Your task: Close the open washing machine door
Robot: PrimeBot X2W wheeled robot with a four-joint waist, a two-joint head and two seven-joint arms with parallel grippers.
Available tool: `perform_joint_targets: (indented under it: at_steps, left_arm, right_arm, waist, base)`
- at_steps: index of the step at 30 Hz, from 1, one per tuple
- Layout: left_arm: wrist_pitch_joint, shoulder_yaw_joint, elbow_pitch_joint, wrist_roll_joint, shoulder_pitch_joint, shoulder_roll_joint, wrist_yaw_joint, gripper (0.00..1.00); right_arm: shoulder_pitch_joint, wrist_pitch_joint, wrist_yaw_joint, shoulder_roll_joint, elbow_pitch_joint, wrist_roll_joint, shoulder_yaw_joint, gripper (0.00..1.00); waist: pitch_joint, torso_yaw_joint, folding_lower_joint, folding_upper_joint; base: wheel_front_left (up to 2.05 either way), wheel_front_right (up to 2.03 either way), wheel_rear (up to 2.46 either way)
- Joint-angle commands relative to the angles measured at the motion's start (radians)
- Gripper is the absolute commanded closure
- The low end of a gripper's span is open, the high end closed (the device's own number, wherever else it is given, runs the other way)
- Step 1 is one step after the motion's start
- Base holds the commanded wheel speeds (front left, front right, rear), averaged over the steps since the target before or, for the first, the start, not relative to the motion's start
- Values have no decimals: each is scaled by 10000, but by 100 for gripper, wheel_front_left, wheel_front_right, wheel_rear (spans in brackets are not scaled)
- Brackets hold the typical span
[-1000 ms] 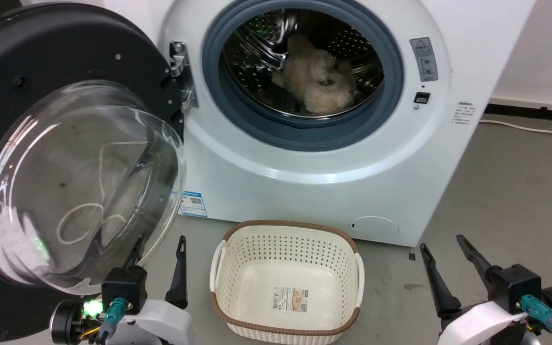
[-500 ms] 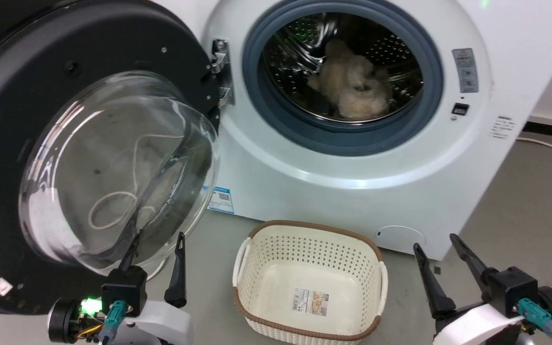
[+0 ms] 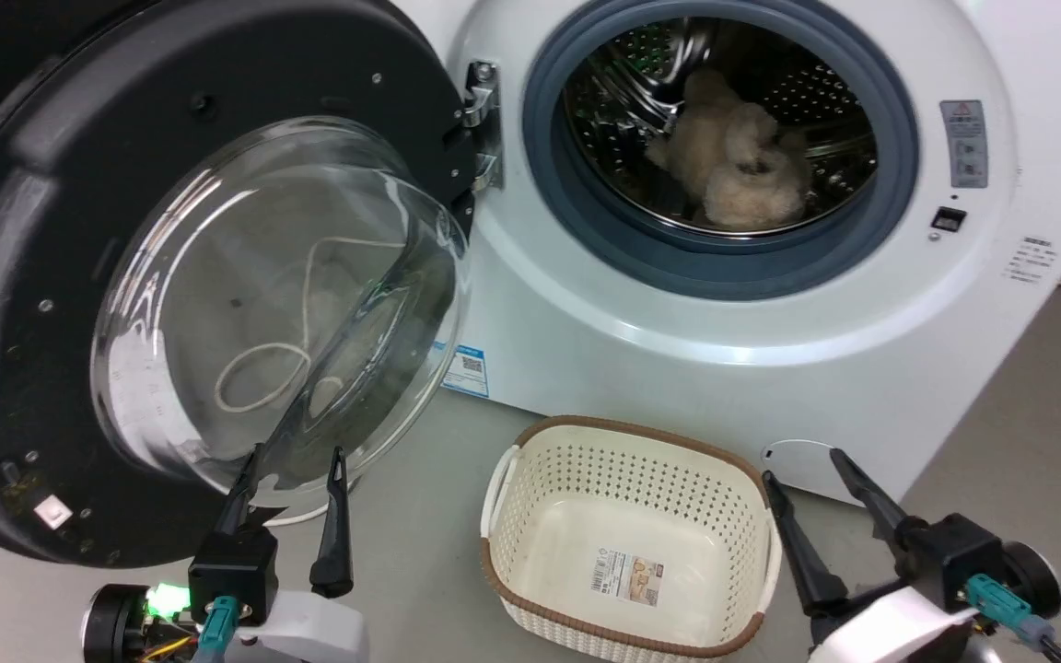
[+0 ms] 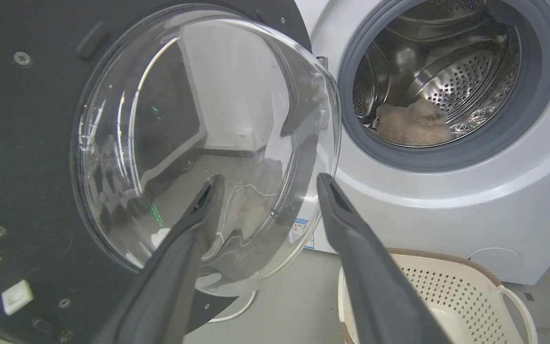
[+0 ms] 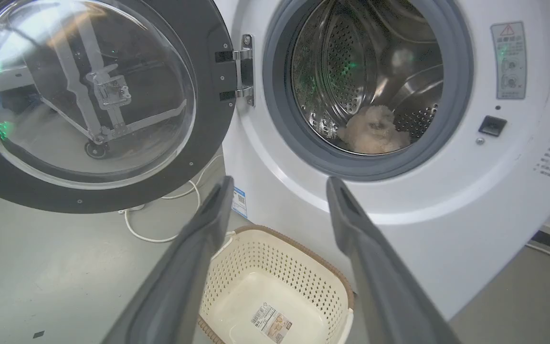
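Head view: left gripper [image 3: 296, 453], fingers apart and empty, points at the washing machine door [image 3: 125, 129], which stands wide open left of the washing machine [image 3: 678, 359]. Push the black rim far from the hinge, not the glass. Right gripper [image 3: 800, 463], also apart, sits at the machine's lower front. Door: 1 glossy black disc with a clear bulging bowl.

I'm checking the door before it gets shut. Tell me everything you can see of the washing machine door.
The washing machine door is a large round disc, black with small screws, around a bulging clear glass bowl. It stands swung wide open left of the drum opening, hung on a metal hinge on the washing machine. The open left gripper points at the bowl's lower edge; contact unclear.
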Motion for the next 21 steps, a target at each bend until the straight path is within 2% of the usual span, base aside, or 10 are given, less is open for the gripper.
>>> perform_joint_targets:
  at_steps: [1,21]
  left_arm:
    - [-114,-71,-79,20,130,72,100,0]
    - [-573,-599,-369,-3,404,446,764,0]
  right_arm:
    - [-187,-110,3,-73,80,80,130,0]
    - [-308,-570,4,-298,251,523,851,0]
  waist:
    - [12,88,-1,0]
    - [4,999,-1,0]
  base:
    - [-5,-5,-5]
    - [-4,-4,-4]
